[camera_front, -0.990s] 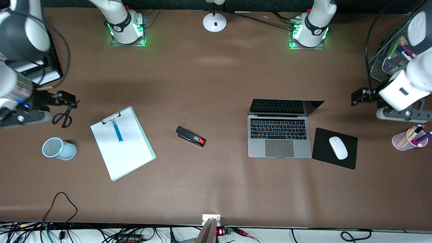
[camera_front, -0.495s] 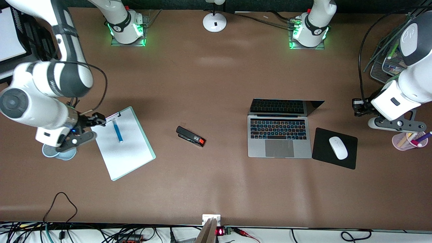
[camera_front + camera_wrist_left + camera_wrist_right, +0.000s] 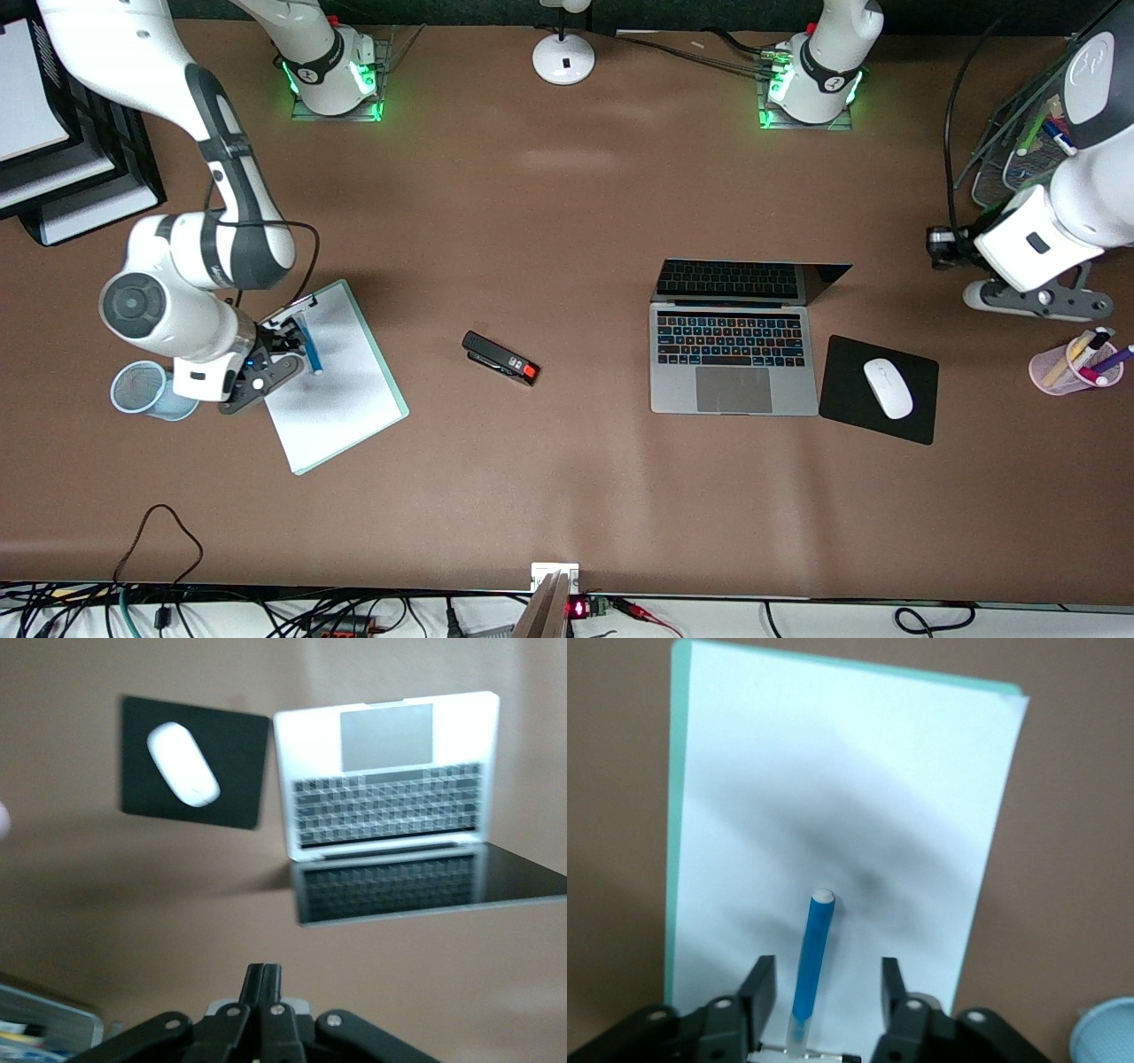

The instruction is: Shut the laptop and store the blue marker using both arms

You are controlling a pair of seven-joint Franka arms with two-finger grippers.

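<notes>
While the laptop [image 3: 733, 341] sits open at centre right, the left gripper [image 3: 937, 247] hangs fingers shut beside it, and the right gripper [image 3: 821, 992], fingers spread, straddles the blue marker [image 3: 811, 964] on the clipboard [image 3: 350, 412] at left, nothing stored yet.

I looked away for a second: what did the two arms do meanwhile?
The right gripper swung from the scissors to straddle the blue marker on the clipboard, not yet gripping. The left gripper shut, empty, barely moving. The laptop stayed open.
</notes>
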